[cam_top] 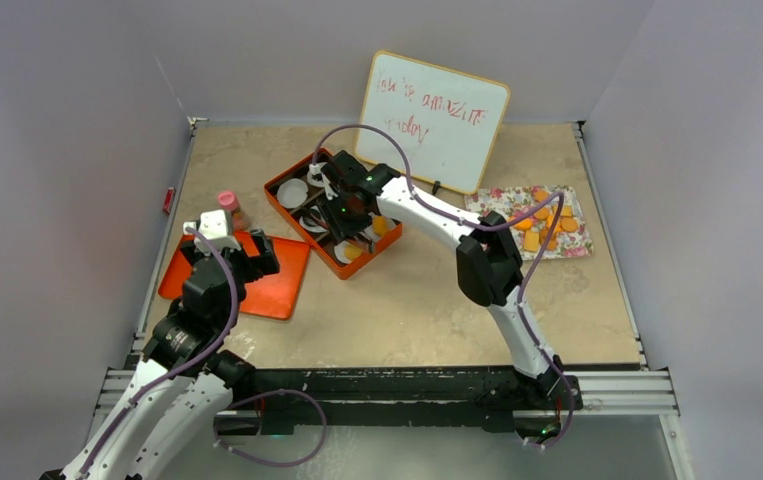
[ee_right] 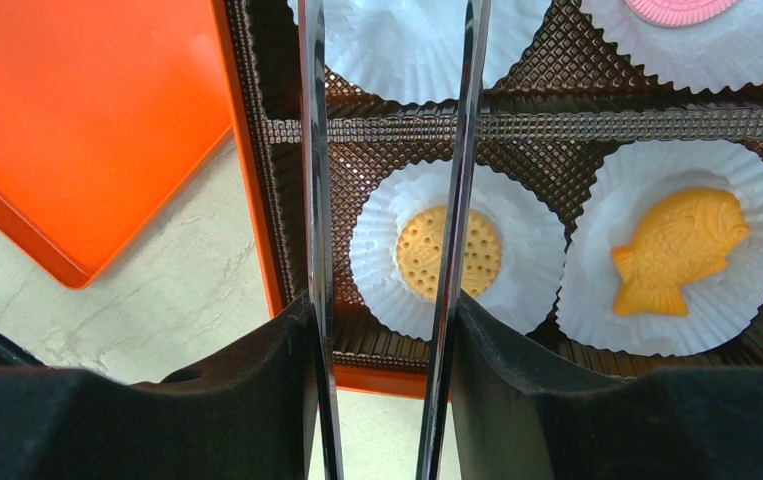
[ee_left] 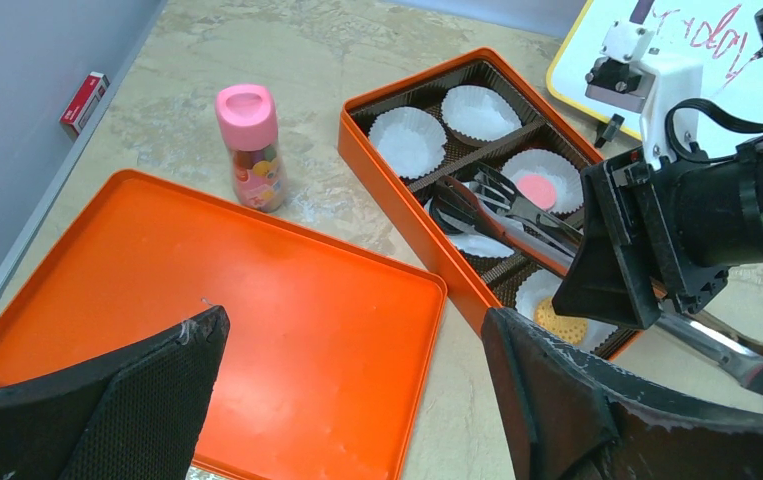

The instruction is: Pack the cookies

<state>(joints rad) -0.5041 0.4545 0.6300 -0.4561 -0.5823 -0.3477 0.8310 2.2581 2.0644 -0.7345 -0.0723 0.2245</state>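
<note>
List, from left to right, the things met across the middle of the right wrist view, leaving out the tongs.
Orange lid → orange box wall → round cookie in its paper cup → fish-shaped cookie in its paper cup.

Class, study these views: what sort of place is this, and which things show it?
Probably a robot test bench: plain walls enclose a table, the left arm and right arm are bolted to a metal rail, and a handwritten whiteboard stands beyond the orange box.
</note>
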